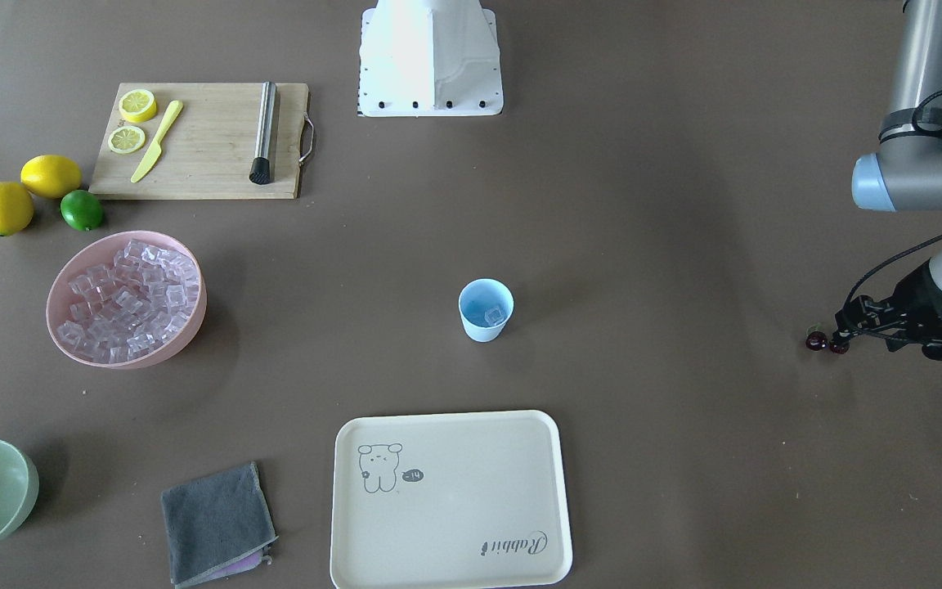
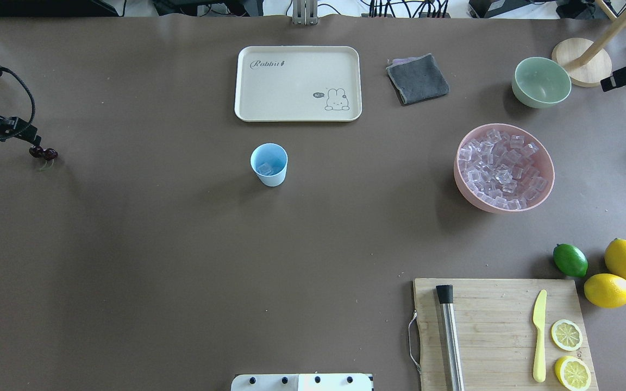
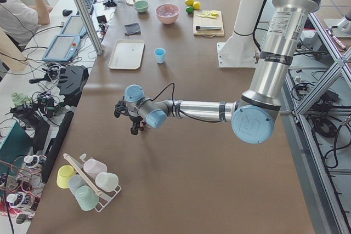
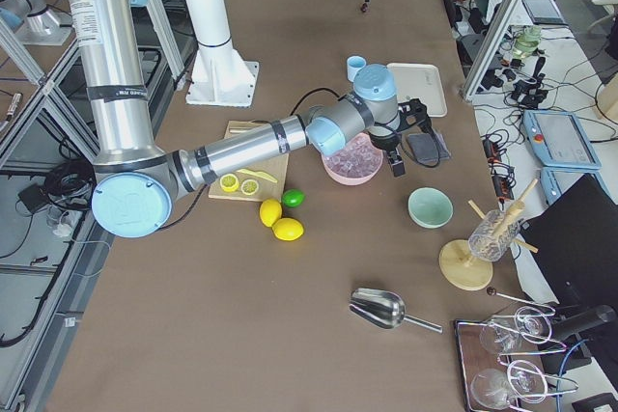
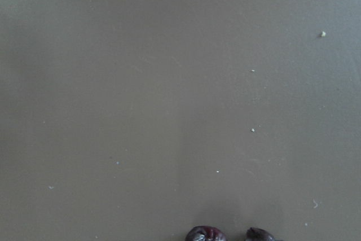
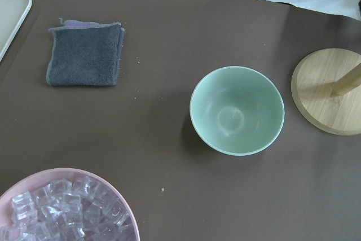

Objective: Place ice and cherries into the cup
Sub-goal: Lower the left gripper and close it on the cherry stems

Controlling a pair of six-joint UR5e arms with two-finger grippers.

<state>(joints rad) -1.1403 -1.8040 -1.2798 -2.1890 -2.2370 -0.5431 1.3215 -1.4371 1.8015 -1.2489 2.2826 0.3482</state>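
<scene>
My brown table (image 2: 155, 260) carries a cream tray (image 2: 291, 87) by its far edge. A grey cloth (image 2: 418, 79) and a pale green bowl (image 2: 541, 81) lie further along that edge toward my right end, and the light blue cup (image 2: 269, 163) stands near the middle. A pink bowl (image 2: 468, 190) sits toward the right end, while the wooden cutting board (image 2: 498, 315), two lemons (image 2: 625, 259) and a lime (image 2: 570, 259) fill my near right corner.

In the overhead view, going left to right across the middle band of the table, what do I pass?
cherries → cup → pink bowl full of ice
</scene>
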